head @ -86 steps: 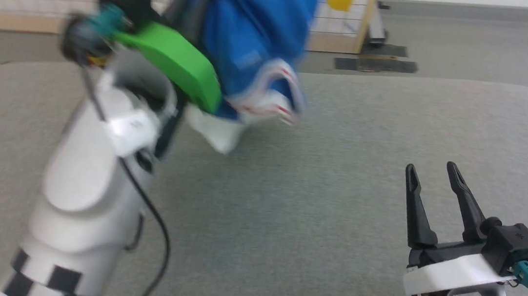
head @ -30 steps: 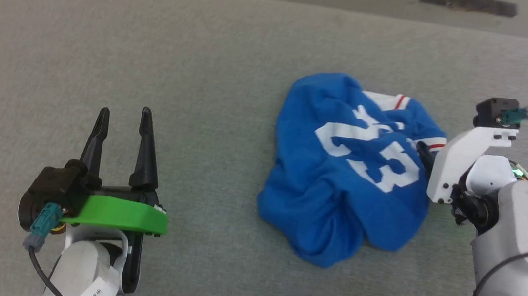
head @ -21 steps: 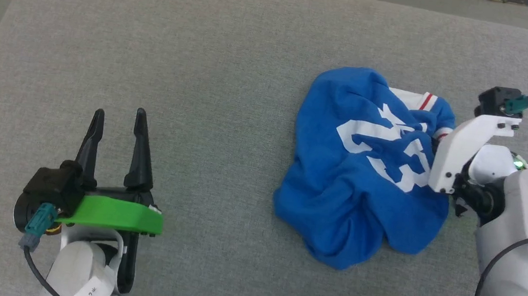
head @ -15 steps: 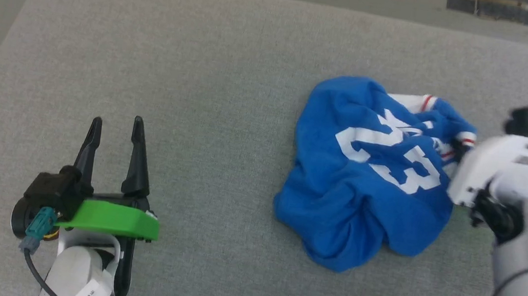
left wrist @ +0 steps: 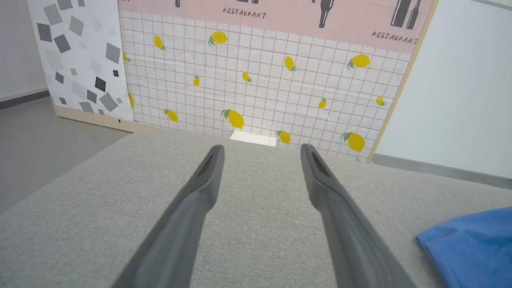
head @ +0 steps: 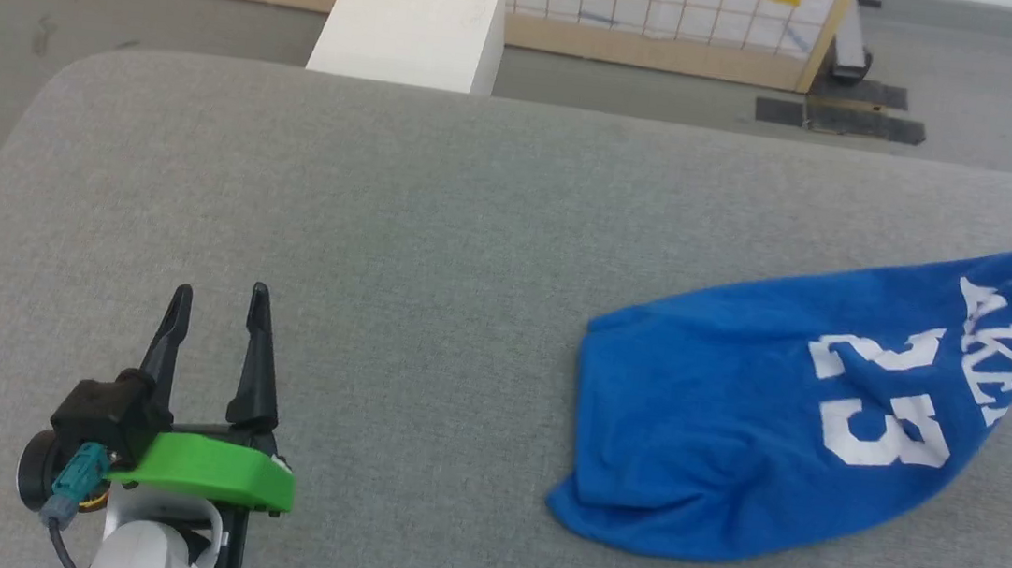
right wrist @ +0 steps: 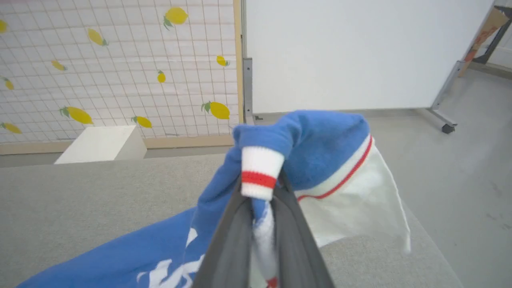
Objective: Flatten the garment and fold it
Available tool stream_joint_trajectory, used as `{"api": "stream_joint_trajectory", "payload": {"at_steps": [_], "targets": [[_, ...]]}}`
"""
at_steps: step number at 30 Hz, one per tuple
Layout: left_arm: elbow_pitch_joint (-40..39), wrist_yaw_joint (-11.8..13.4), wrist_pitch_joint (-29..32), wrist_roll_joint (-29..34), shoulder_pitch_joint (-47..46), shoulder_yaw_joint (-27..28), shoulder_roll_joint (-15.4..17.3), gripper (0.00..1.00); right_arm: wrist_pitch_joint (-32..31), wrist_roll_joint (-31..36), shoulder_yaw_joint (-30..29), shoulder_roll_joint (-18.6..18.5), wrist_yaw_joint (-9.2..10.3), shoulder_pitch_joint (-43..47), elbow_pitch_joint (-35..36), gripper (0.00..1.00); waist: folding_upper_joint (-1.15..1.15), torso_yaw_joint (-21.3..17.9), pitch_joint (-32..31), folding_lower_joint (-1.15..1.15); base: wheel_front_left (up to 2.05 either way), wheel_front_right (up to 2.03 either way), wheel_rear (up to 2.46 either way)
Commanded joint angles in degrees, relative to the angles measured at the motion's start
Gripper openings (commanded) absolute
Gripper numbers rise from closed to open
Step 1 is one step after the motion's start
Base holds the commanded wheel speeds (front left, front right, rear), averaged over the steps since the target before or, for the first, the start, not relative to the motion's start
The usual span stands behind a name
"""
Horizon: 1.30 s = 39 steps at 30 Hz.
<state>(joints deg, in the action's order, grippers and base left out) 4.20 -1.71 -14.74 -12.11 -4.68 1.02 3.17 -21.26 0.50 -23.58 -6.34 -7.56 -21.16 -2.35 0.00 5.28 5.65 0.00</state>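
Blue jersey fabric is pulled out into one long shape now. The garment has its long axis on a diagonal in the head view. Its rounded bottom end lies on the grey table, right of the middle. The other end climbs up and to the right, off the edge of the view. The white 23 sits partway along, with the lettering closer to the raised end.

In the right wrist view the right gripper is clamped on that raised end. Its fingers pinch a bunched bit of the garment just under a white cuff with a red stripe. A white sleeve panel hangs off to one side.

The left gripper sits over the near-left part of the table, well apart from the shirt, fingers spread with nothing between them. Its own camera shows the same spread fingers and a blue corner of the garment at the lower right.

Compared with a second ago, the shirt was a crumpled heap and the right gripper was only nosing in at its right edge. Now it's stretched out. The head camera has tilted up too, so the white box and the lemon-print panel show more. About three seconds back, the left gripper had the shirt up in the air.
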Motion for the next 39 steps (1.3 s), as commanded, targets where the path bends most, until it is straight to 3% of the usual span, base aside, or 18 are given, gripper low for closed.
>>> {"api": "stream_joint_trajectory", "payload": {"at_steps": [1, 5, 9, 15, 18, 20, 21, 22, 26, 30, 34, 39], "targets": [[0.1, -0.3, -0.3, 0.5, 1.0, -0.1, -0.3, 1.00, -0.5, 0.2, 2.2, 0.9, 0.08, 1.1, 2.8, 0.00, 0.00, -0.8, -1.0, 0.00, 0.00, 0.00, 0.00], [0.5, -0.5, -0.3, 0.3, 1.3, -0.3, -0.3, 1.00, -2.5, -0.8, 14.5, 1.9, 0.08, 4.5, 11.5, 0.00, 0.00, -0.8, -1.4, 0.00, 0.00, 0.00, 0.00], [0.9, -0.8, -0.3, 0.2, 1.3, -0.5, -0.3, 1.00, -3.8, -2.4, 30.0, 1.0, 0.08, 5.7, 14.1, 0.00, 0.00, -0.4, -1.5, 0.00, 0.00, 0.00, 0.00], [1.5, -1.1, -0.3, -0.1, 0.7, -1.0, -0.3, 1.00, -5.6, -9.1, 52.2, -0.8, 0.08, 4.7, 6.5, 0.00, 0.00, 0.9, -0.9, 0.00, 0.00, 0.00, 0.00], [1.7, -1.1, -0.3, -0.4, 0.4, -1.5, -0.3, 1.00, -7.4, -13.6, 59.1, -1.4, 0.08, 4.7, 0.1, 0.00, 0.00, 1.7, -0.5, 0.00, 0.00, 0.00, 0.00], [2.0, -1.1, -0.3, -0.6, 0.2, -1.9, -0.3, 1.00, -8.7, -16.6, 62.5, -2.2, 0.08, 4.6, -3.5, 0.58, 0.00, 2.4, -0.3, 0.00, 0.00, 0.00, 0.00], [2.1, -1.1, -0.3, -0.7, 0.2, -2.1, -0.3, 1.00, -9.0, -18.1, 63.5, -2.6, 0.08, 4.6, -4.8, 1.00, 0.00, 2.7, -0.2, 0.00, 0.00, 0.00, 0.00], [2.1, -1.1, -0.3, -0.8, 0.2, -2.2, -0.3, 1.00, -9.1, -19.2, 64.3, -2.8, 0.08, 4.6, -5.4, 1.00, 0.00, 2.8, -0.3, 0.00, 0.00, 0.00, 0.00], [2.4, -0.9, -0.3, -1.0, 0.8, -2.2, -0.3, 1.00, -7.3, -23.7, 64.1, -4.0, 0.08, 4.8, -4.5, 1.00, 0.00, 2.8, -0.6, 0.00, 0.00, 0.00, 0.00], [2.6, -0.9, -0.3, -0.9, 1.2, -1.7, -0.3, 1.00, -0.6, -25.7, 57.8, -3.9, 0.08, 6.3, 1.6, 1.00, 0.00, 2.0, -1.3, 0.00, 0.00, 0.00, 0.00], [2.2, -1.3, -0.3, -0.4, 1.3, -1.7, -0.3, 1.00, 6.7, -21.3, 45.8, -2.6, 0.08, 9.8, 8.0, 1.00, 0.00, 0.5, -2.1, 0.00, 0.00, 0.00, 0.00], [1.8, -2.8, -0.3, 0.4, 1.2, -4.3, -0.2, 1.00, 13.6, -11.9, 29.5, 1.1, 0.08, 16.0, 11.0, 1.00, 0.00, -1.3, -2.2, 0.00, 0.00, 0.00, 0.00]]}}
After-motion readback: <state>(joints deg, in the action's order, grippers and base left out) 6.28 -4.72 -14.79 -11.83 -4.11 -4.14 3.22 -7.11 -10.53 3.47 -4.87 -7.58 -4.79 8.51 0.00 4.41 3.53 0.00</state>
